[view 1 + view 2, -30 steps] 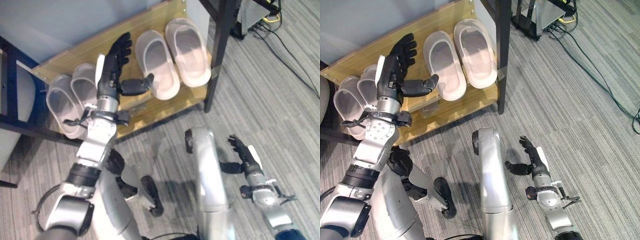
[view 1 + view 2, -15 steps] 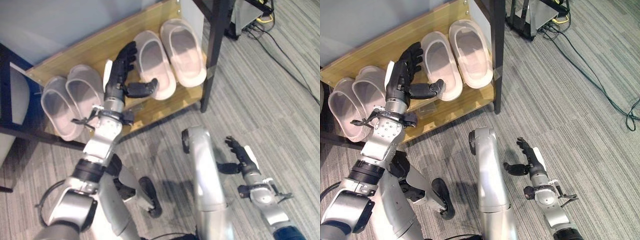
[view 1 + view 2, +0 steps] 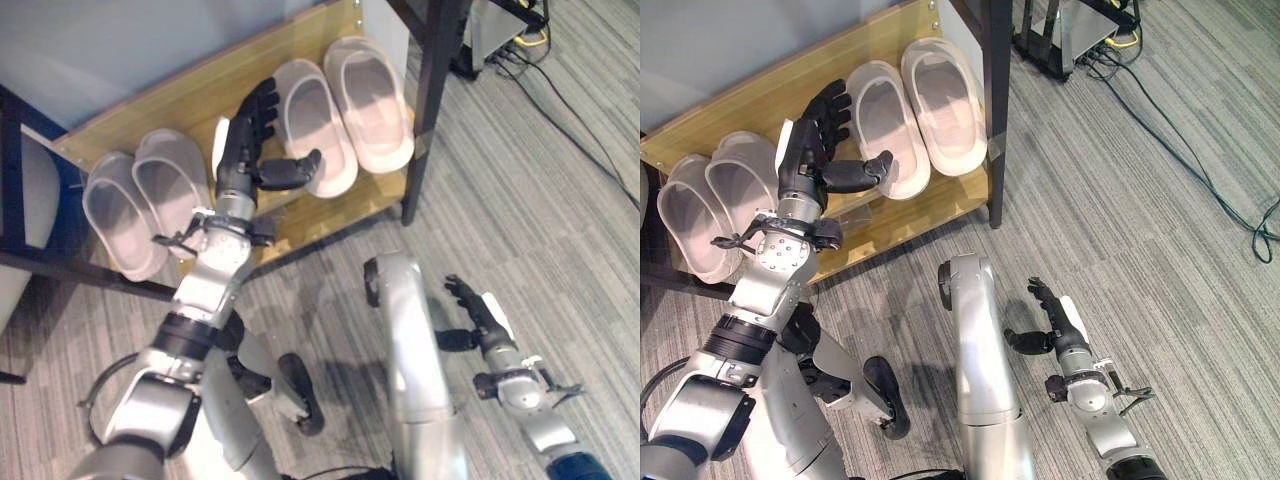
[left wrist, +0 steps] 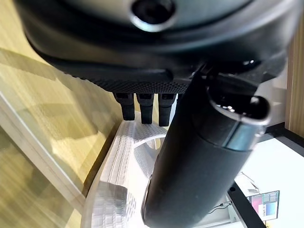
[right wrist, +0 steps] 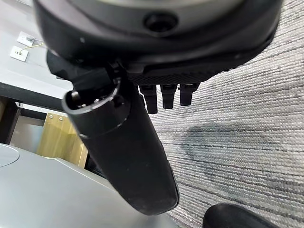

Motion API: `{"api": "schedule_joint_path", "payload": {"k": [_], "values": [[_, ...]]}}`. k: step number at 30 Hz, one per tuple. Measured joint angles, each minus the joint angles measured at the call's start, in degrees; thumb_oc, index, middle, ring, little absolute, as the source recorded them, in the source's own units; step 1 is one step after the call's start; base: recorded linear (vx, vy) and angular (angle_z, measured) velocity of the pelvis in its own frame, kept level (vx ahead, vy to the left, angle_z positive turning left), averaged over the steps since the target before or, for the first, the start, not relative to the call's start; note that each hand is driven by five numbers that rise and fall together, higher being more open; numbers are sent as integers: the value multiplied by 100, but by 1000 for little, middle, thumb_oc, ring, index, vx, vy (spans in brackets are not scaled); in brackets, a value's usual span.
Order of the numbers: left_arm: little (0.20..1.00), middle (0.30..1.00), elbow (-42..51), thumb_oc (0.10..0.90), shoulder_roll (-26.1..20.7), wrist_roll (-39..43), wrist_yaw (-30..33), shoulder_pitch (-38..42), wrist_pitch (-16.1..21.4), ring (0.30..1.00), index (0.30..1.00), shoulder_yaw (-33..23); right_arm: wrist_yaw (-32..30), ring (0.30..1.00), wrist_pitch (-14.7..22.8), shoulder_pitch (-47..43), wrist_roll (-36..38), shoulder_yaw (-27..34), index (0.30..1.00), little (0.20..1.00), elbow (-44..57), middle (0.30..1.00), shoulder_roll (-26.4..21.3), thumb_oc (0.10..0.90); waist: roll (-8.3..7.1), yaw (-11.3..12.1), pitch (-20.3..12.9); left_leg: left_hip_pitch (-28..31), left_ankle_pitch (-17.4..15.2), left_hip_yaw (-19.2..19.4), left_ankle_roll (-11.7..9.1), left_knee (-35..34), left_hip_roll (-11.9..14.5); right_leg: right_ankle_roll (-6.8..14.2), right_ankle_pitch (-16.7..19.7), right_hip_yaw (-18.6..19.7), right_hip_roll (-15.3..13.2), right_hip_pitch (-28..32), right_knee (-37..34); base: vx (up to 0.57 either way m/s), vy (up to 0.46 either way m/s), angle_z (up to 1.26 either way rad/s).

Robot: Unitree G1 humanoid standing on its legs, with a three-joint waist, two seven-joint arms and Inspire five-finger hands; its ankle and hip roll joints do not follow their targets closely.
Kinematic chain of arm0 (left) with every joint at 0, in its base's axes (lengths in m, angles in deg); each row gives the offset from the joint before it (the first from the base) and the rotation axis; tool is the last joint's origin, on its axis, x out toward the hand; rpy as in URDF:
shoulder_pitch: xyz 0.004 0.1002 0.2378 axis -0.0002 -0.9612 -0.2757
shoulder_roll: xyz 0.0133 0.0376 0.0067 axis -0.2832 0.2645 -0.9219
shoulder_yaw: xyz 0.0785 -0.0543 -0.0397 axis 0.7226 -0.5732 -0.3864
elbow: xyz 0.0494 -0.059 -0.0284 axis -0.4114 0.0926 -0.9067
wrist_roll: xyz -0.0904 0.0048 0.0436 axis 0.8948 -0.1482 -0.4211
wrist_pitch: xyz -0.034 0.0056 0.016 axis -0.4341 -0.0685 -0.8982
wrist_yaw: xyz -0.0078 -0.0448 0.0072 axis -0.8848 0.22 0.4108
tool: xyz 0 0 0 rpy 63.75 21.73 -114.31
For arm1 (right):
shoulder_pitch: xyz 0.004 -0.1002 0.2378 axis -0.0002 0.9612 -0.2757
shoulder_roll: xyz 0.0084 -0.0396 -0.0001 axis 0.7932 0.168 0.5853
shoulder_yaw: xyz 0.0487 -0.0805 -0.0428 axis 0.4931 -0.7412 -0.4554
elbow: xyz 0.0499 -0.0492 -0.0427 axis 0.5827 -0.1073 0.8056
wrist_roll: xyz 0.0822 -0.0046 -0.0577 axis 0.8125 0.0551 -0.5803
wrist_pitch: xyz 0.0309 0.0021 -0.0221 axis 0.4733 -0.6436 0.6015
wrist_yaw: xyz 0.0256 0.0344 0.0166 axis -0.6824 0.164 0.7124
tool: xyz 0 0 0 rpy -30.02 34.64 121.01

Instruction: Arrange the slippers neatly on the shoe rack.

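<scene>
Left eye view: left robot hand (image 3: 245, 140) hung open above the wooden shoe rack (image 3: 180, 100), thumb beside the inner beige slipper (image 3: 315, 127) of the right-hand pair; nudging should stay gentle, keeping its mate (image 3: 372, 102) parallel; right robot hand (image 3: 480, 315) hung open over carpet.

The floor (image 3: 1160, 170) is grey carpet with fine stripes, and black cables (image 3: 1185, 150) trail across it toward the far right corner, where dark equipment (image 3: 1080, 35) stands on a low base. A black upright post (image 3: 996, 110) rises at the right end of a light wooden shelf board (image 3: 740, 100). Behind the board runs a pale blue-grey wall (image 3: 120, 40), with a dark frame (image 3: 20, 190) at the far left.
</scene>
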Motion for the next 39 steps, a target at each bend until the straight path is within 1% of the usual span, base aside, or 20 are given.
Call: {"api": "schedule_joint_path", "payload": {"k": [5, 10, 12, 15, 19, 22, 23, 24, 25, 26, 27, 28, 29, 30, 32, 33, 34, 36, 37, 39], "values": [[900, 900, 80, 800, -304, -71, -17, 7, 9, 900, 900, 77, 29, 900, 10, 43, -3, 30, 900, 900, 13, 900, -135, 800, 0, -1, 0, 1, -11, -1, -22, 1, -1, 1, 0, -1, 1, -7, 1, 0, 0, 0], [900, 900, 900, 800, -539, -68, -21, -86, 49, 900, 900, 42, 37, 900, 10, 259, -6, 162, 900, 900, 42, 900, -143, 800, -4, 91, 2, 1, -33, -14, -66, 23, -5, -2, -1, -9, 0, -13, 30, 0, 0, 0], [900, 900, 1749, 800, -784, -62, -35, -416, 122, 900, 900, -148, 56, 900, 11, 334, -14, 200, 900, 900, 74, 900, -141, 800, -4, 109, 2, -4, -42, -28, -84, 63, -10, -10, -5, -11, 2, -14, 67, 0, 0, 0], [900, 900, 2503, 800, -1010, -57, -43, -896, 333, 900, 900, -501, 106, 900, 8, 362, -152, 216, 900, 900, 83, 900, -151, 800, -3, 137, 1, -24, -43, -68, -92, 105, -16, -35, -16, -41, 0, -9, 91, 5, 11, 0], [900, 900, 3035, 800, -1115, -48, -61, -1445, 479, 900, 900, -894, 174, 900, 11, 459, -222, 254, 900, 900, 218, 900, -156, 800, 1, 199, -3, -31, -42, -96, -124, 100, -23, -30, -14, -62, 12, 5, 62, 26, 41, -2], [900, 900, 3383, 800, -1123, -47, -158, -2078, 531, 900, 900, -1048, 214, 900, 11, 557, -224, 263, 900, 900, 312, 900, -215, 800, 5, 359, -5, -45, -46, -136, -145, 14, -30, -33, -15, -125, 0, -3, -28, -18, 69, -5], [900, 900, 3222, 800, -1079, -42, -276, -2295, 572, 900, 900, -1046, 247, 900, -20, 334, -226, 187, 900, 900, 134, 900, -259, 800, 22, 491, -11, -19, -81, -146, -70, -191, -6, -77, -29, -224, -7, 26, -270, -145, 147, -13], [900, 900, 3188, 800, -1106, -21, -293, -2388, 514, 900, 900, -1026, 264, 900, -57, 269, -228, 150, 900, 900, 102, 900, -251, 800, 18, 518, -12, -11, -74, -178, -248, -335, 3, 11, 14, -249, -20, 20, -435, -289, 177, -24], [900, 900, 3047, 800, -1120, 3, -393, -2457, 488, 900, 900, -997, 260, 900, -11, 96, -226, 165, 900, 900, 142, 900, -305, 800, 92, 632, -51, 52, 38, -153, -130, -784, 9, -155, 239, -368, -72, 25, -916, -243, 130, -28], [900, 900, 2961, 800, -1114, 53, -427, -2487, 476, 900, 900, -970, 260, 900, -10, -42, -222, 158, 900, 900, 144, 900, -336, 800, 99, 704, -54, 65, 146, -160, -154, -1134, -1, -165, 393, -472, -71, 32, -1305, -249, 108, -40], [900, 900, 2826, 800, -1130, 166, -512, -2497, 433, 900, 900, -908, 255, 900, 0, -243, -216, 154, 900, 900, 197, 900, -400, 800, 123, 826, -60, 74, 443, -206, -291, -1817, -66, -55, 756, -636, -58, 72, -2049, -214, 75, -35], [900, 900, 2684, 800, -1112, 173, -579, -2496, 397, 900, 900, -844, 242, 900, 12, -289, -217, 174, 900, 900, 307, 900, -454, 800, 122, 878, -58, 136, 739, -261, -157, -2319, -161, -152, 994, -779, -102, 181, -2563, -218, 75, -26], [900, 900, 2539, 800, -1103, 179, -655, -2507, 380, 900, 900, -750, 225, 900, 36, -340, -218, 207, 900, 900, 421, 900, -553, 800, 139, 944, -54, 235, 840, -413, -184, -2740, -322, -239, 1124, -927, -136, 378, -3048, -216, 84, -12], [900, 900, 2351, 800, -1076, 179, -734, -2469, 377, 900, 900, -647, 224, 900, 33, -474, -220, 208, 900, 900, 414, 900, -649, 800, 237, 1009, -45, 325, 957, -567, -250, -3133, -382, -290, 1239, -1166, -196, 615, -3540, -128, 24, 1], [900, 900, 2269, 800, -1110, 178, -857, -2560, 327, 900, 900, -557, 182, 900, 57, -552, -222, 267, 900, 900, 543, 900, -790, 800, 260, 1074, -55, 557, 1160, -672, -296, -3722, -427, -291, 1379, -1379, -226, 996, -4198, -139, -21, 9], [900, 900, 2159, 800, -1102, 176, -948, -2566, 291, 900, 900, -487, 218, 900, 27, -646, -289, 269, 900, 900, 445, 900, -874, 800, 290, 1146, -45, 814, 1223, -695, -252, -4043, -422, -348, 1451, -1508, -276, 1305, -4554, -101, -42, 4], [900, 900, 2073, 800, -1072, 174, -991, -2568, 296, 900, 900, -460, 213, 900, -4, -676, -290, 257, 900, 900, 399, 900, -904, 800, 288, 1197, -54, 969, 1278, -689, -295, -4249, -415, -313, 1519, -1540, -272, 1465, -4777, -109, -69, 5], [900, 900, 2030, 800, -1056, 173, -1039, -2733, 295, 900, 900, -454, 216, 900, -2, -676, -330, 286, 900, 900, 331, 900, -1013, 800, 382, 1268, -54, 1577, 1508, -683, -274, -5072, -434, -401, 1727, -1726, -280, 2149, -5630, -81, -56, 5], [900, 900, 1906, 800, -968, 171, -1061, -2962, 419, 900, 900, -439, 186, 900, 67, -606, -328, 275, 900, 900, 374, 900, -999, 800, 403, 1276, -175, 1970, 1724, -643, -419, -5688, -439, -281, 1985, -1766, -262, 2525, -6273, -44, -28, 7], [900, 900, 1801, 800, -744, 178, -1063, -3265, 509, 900, 900, -440, 136, 900, 325, -483, -331, 289, 900, 900, 597, 900, -1002, 800, 460, 1252, -326, 2512, 2029, -511, -326, -6598, -446, -292, 2292, -1860, -267, 3055, -7150, 8, -35, 6]]}}
